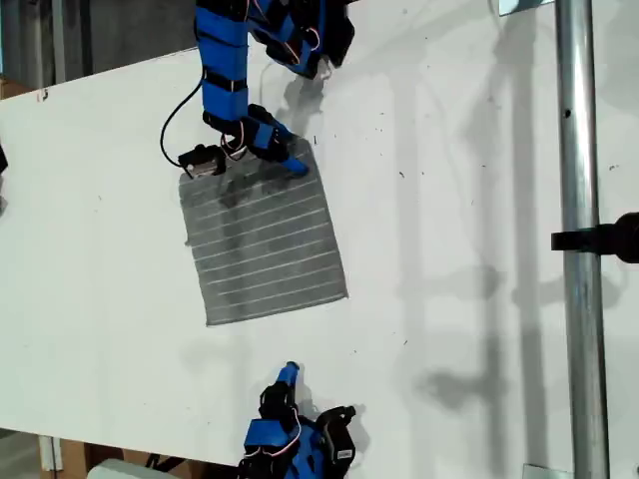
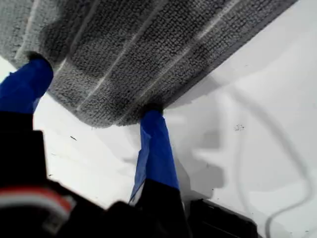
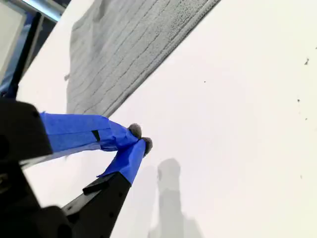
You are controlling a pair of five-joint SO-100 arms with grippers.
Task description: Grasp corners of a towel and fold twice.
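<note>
The grey striped towel [image 1: 265,239] lies flat on the white table [image 1: 479,200]. My first gripper [image 1: 275,152] comes in from the exterior view's top and sits at the towel's far edge, close to the corner [image 1: 305,148] on the exterior view's right. In the first wrist view the towel [image 2: 148,44] covers the upper part of the frame, and my first gripper [image 2: 94,87] is open with both blue fingertips [image 2: 151,119] against the cloth's hem. My second gripper [image 1: 288,375], at the exterior view's bottom, is shut on nothing [image 3: 139,140], well short of the towel [image 3: 124,49].
A metal pole [image 1: 577,239] with a black clamp [image 1: 609,238] runs down the exterior view's right. A black cable [image 1: 175,120] loops beside the first arm. The table's edge runs along the exterior view's bottom left.
</note>
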